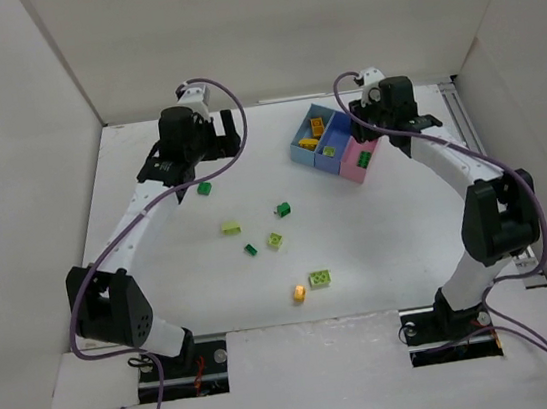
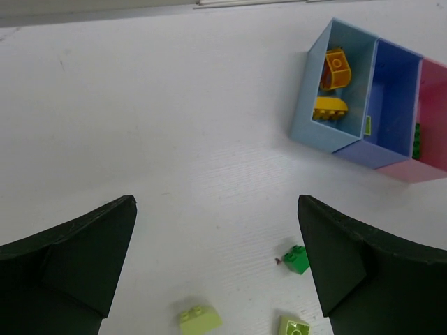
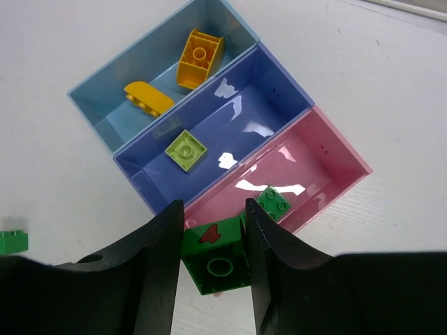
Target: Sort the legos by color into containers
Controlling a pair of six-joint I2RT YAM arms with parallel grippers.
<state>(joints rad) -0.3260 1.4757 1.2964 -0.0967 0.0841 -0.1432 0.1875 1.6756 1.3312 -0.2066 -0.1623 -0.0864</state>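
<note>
Three joined bins stand at the back right: light blue (image 1: 305, 140), darker blue (image 1: 332, 146), pink (image 1: 357, 160). My right gripper (image 3: 213, 213) is shut on a dark green lego (image 3: 218, 259) with a red mark, held over the pink bin's (image 3: 307, 164) near end. Another dark green lego (image 3: 274, 202) lies in that bin. A lime lego (image 3: 186, 150) lies in the darker blue bin and two orange legos (image 3: 200, 58) in the light blue bin. My left gripper (image 2: 215, 204) is open and empty above the table. Its right finger is high above the table.
Loose legos lie on the table: a green one (image 1: 205, 187), lime ones (image 1: 230, 227) (image 1: 274, 240) (image 1: 320, 279), dark green ones (image 1: 282, 209) (image 1: 250, 250) and an orange one (image 1: 298, 293). White walls close in the back and sides.
</note>
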